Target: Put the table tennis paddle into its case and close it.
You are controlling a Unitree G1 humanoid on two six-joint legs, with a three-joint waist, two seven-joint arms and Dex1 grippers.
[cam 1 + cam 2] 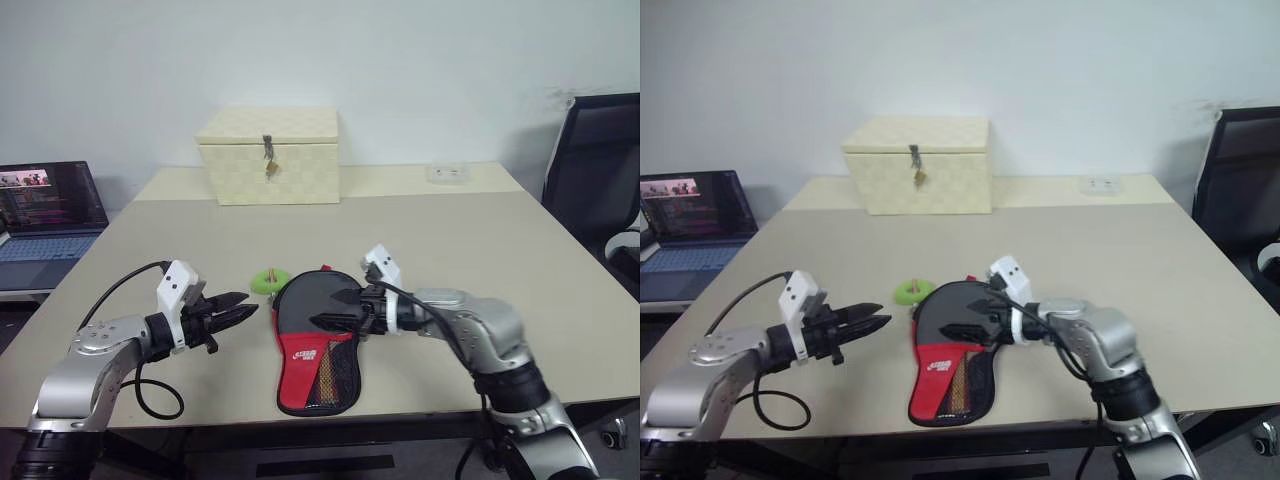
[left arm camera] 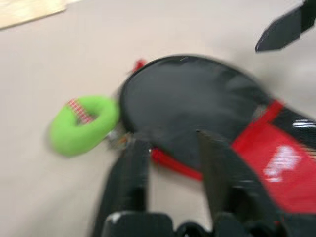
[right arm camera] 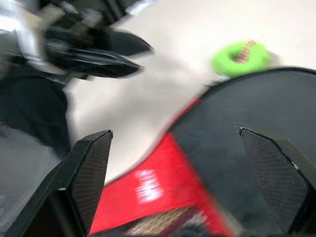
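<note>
The case (image 1: 318,352) lies flat on the table near its front edge, its round black part toward the far side and its red mesh section toward me. The table tennis paddle is hidden. My right gripper (image 1: 336,308) hovers over the black part (image 3: 256,113) from the right, its jaws spread wide with nothing between them. My left gripper (image 1: 238,312) is to the left of the case, pointing at it, apart from it. Its fingers (image 2: 133,168) stand a little apart and hold nothing.
A green ring toy (image 1: 267,281) lies just beyond the case's left edge. A cream woven box (image 1: 270,157) with a latch stands at the back of the table (image 1: 450,240). A laptop (image 1: 45,215) is at the far left, a black chair (image 1: 600,165) at the right.
</note>
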